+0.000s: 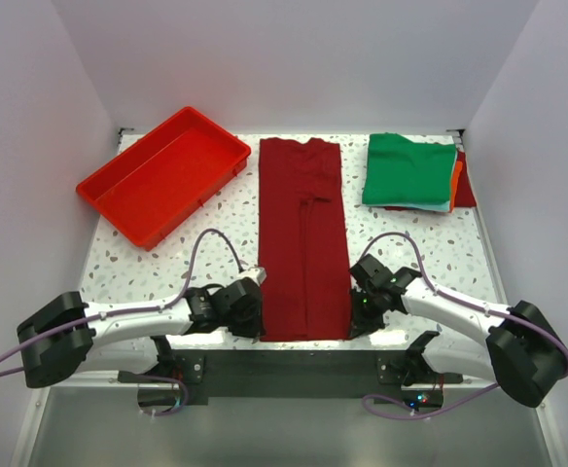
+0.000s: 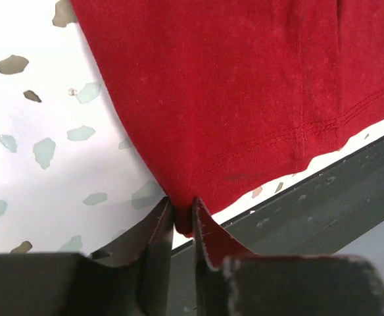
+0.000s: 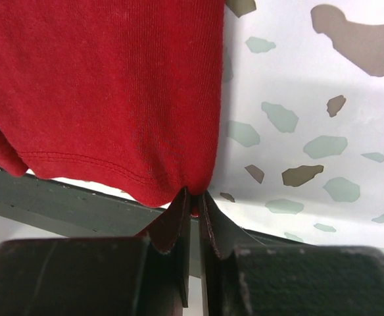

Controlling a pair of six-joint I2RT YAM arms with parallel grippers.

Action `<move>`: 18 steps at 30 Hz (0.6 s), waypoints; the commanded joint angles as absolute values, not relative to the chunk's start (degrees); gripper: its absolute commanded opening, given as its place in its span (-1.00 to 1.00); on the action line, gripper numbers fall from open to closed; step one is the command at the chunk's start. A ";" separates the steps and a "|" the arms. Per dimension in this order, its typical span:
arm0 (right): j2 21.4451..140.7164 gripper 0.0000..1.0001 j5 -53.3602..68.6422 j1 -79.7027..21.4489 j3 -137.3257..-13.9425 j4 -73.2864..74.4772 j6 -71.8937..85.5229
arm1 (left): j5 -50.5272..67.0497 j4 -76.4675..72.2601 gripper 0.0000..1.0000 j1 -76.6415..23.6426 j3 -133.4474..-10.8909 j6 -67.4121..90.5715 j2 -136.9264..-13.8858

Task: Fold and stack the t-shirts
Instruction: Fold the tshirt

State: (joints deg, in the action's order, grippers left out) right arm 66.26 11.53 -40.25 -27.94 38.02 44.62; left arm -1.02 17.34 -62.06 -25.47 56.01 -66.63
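Maroon t-shirt (image 1: 303, 243), long folded strip, flat on table (image 1: 167, 263), hem at near edge. L gripper (image 2: 182, 220) nrly closed, pinching near-left hem corner; R gripper (image 3: 193, 201) same on near-right corner.

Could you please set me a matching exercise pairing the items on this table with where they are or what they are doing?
Things:
1. maroon t-shirt
2. green t-shirt
3. red tray
4. left end effector

Descriptions:
A. folded compact, far right
B. far left, empty
C. long strip laid out in the middle
D. pinching a near hem corner of maroon cloth

Pairs: 1-C, 2-A, 3-B, 4-D.
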 commanded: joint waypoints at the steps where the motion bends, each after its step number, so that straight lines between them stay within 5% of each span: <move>1: 67.24 -0.87 10.46 -41.04 -27.51 37.26 45.09 | -0.44 18.72 -0.63 -62.67 -24.61 55.46 -68.03; 5: 66.45 -1.00 10.20 -41.04 -29.79 39.98 44.65 | -2.02 19.60 -1.00 -62.67 -26.54 54.14 -68.03; 18: 66.61 -1.00 3.96 -40.96 -45.87 50.89 44.83 | -14.93 29.52 -1.00 -62.49 -39.62 50.37 -66.97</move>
